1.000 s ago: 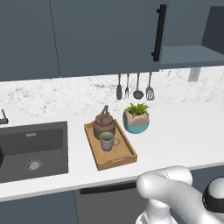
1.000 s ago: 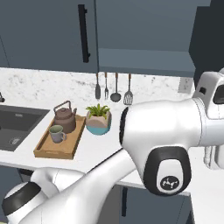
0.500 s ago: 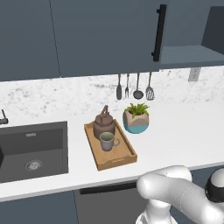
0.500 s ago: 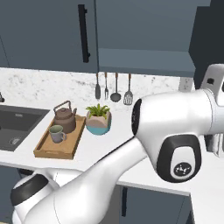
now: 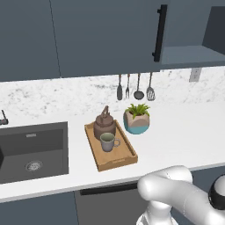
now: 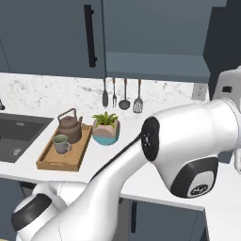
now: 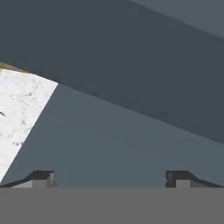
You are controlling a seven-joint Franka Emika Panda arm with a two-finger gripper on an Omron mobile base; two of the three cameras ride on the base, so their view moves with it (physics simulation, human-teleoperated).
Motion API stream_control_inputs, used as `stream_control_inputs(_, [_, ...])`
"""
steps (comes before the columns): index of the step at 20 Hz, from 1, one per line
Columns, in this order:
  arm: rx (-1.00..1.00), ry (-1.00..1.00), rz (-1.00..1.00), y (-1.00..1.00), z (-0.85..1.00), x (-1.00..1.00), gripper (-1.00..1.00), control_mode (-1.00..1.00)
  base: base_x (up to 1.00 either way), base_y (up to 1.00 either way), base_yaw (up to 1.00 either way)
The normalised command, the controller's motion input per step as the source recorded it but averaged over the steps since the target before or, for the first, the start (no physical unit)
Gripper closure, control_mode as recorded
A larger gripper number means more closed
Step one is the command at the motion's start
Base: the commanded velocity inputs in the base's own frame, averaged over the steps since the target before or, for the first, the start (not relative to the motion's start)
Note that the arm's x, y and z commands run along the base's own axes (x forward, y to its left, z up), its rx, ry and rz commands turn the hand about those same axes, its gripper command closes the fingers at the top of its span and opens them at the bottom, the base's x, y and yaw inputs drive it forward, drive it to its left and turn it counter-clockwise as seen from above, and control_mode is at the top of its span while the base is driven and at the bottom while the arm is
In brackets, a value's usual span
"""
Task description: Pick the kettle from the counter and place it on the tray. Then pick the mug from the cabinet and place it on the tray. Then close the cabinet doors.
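My gripper (image 7: pixel 109 177) stood wide and held nothing, its two tips facing blue-grey cabinet panel with a wedge of marble at nine o'clock. The kettle (image 5: pixel 104 125) and the mug (image 5: pixel 107 141) both sat on the tray (image 5: pixel 119 158), the mug just at six o'clock of the kettle, so I judged that only the closing was left. The cabinet (image 6: pixel 157 66) was open, its inner shelf bare, one door (image 5: pixel 105 35) lying with its black bar handle (image 5: pixel 160 33) next to the opening, the other (image 6: pixel 225 47) swung out edge-on at three o'clock of the shelf. To do this well I needed a flat push on the door's outer face, near the free edge and away from the hinge, following its arc. The plant pot (image 5: pixel 136 119) on the worktop (image 5: pixel 184 132) sat well below that sweep.
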Motion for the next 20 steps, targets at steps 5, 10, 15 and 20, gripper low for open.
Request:
stream_control_inputs(5, [0.00, 0.13, 0.17, 0.27, 0.00, 0.42, -1.00, -1.00, 0.00, 0.00, 0.00])
stream_control_inputs(10, [0.00, 0.07, 0.16, 0.40, 0.00, 0.39, -1.00, -1.00, 0.00, 0.00, 0.00])
stream_control_inputs(15, [0.00, 0.01, 0.13, 0.53, 0.00, 0.35, -1.00, -1.00, 0.00, 0.00, 0.00])
stream_control_inputs(20, [0.00, 0.00, 0.09, 0.60, 0.00, 0.42, -1.00, -1.00, 0.00, 0.00, 0.00])
